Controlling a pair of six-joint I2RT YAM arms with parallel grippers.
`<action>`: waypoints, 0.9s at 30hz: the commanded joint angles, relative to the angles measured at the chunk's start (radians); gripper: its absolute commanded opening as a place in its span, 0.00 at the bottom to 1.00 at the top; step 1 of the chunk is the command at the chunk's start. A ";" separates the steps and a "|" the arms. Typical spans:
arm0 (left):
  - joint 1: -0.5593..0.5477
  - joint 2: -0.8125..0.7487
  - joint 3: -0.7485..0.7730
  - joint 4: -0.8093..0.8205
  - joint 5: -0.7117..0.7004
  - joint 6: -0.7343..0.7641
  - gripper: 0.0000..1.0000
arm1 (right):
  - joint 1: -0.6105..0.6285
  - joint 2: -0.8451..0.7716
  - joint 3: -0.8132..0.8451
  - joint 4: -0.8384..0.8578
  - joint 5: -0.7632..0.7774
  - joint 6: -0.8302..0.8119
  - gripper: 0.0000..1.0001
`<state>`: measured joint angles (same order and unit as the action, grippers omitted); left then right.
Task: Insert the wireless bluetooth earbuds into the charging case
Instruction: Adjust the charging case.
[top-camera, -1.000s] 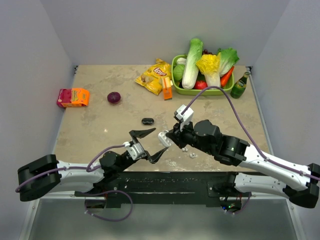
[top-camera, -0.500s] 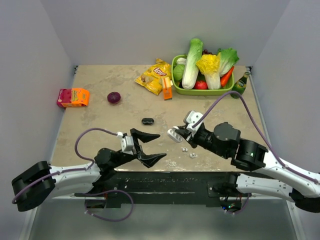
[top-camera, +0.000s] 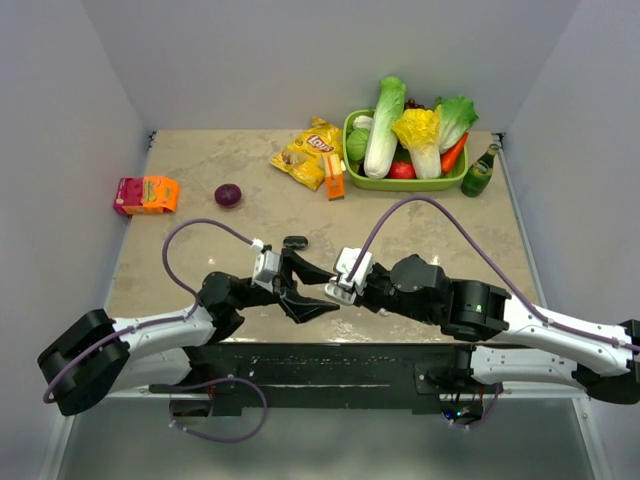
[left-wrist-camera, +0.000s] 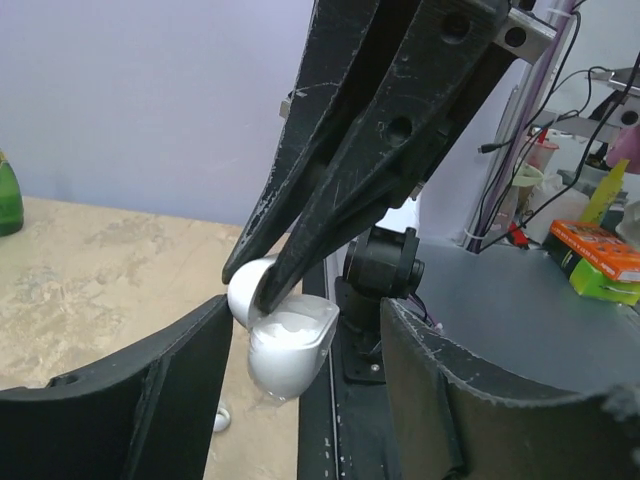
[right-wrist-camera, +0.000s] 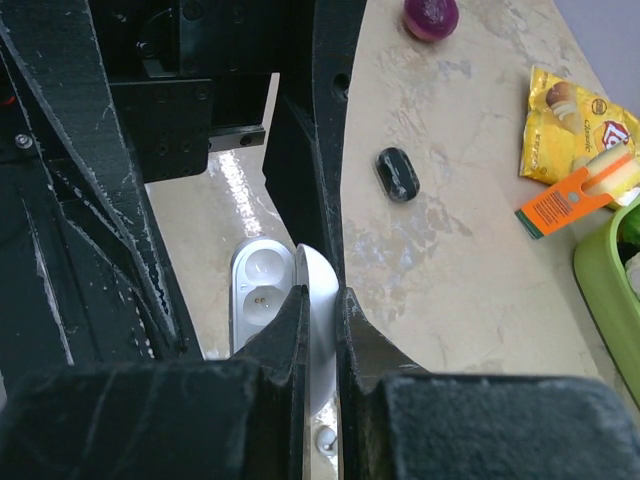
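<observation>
The right gripper (right-wrist-camera: 318, 300) pinches the open white case (left-wrist-camera: 290, 345) by its lid, sockets empty. Seen from the left wrist, the case hangs 12 to 6 between the open left gripper (left-wrist-camera: 305, 312), whose fingers stand at 9 and 3. What looks like a white bud (left-wrist-camera: 221, 420) lies below on the table (left-wrist-camera: 100, 260).

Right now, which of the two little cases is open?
The white case, held by the right gripper, lid swung open; the black case lies shut on the table.

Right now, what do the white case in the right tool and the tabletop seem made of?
White case: probably moulded plastic, smooth and semi-glossy, judging by soft highlights on its rounded shell. Tabletop: beige marbled pattern with slight sheen; stone or printed laminate, cannot tell which.
</observation>
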<state>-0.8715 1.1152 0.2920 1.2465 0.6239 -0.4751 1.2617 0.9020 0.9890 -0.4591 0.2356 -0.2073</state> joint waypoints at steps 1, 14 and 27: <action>0.003 0.015 0.050 -0.016 0.079 0.042 0.64 | 0.004 -0.005 0.020 0.022 0.013 -0.006 0.00; 0.000 0.043 0.056 -0.087 0.063 0.085 0.59 | 0.004 0.005 0.030 0.043 -0.016 0.016 0.00; 0.000 0.041 0.055 -0.041 0.071 0.069 0.51 | 0.004 0.015 0.020 0.053 -0.019 0.020 0.00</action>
<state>-0.8707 1.1576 0.3168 1.1431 0.6777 -0.4072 1.2629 0.9131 0.9890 -0.4522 0.2306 -0.1986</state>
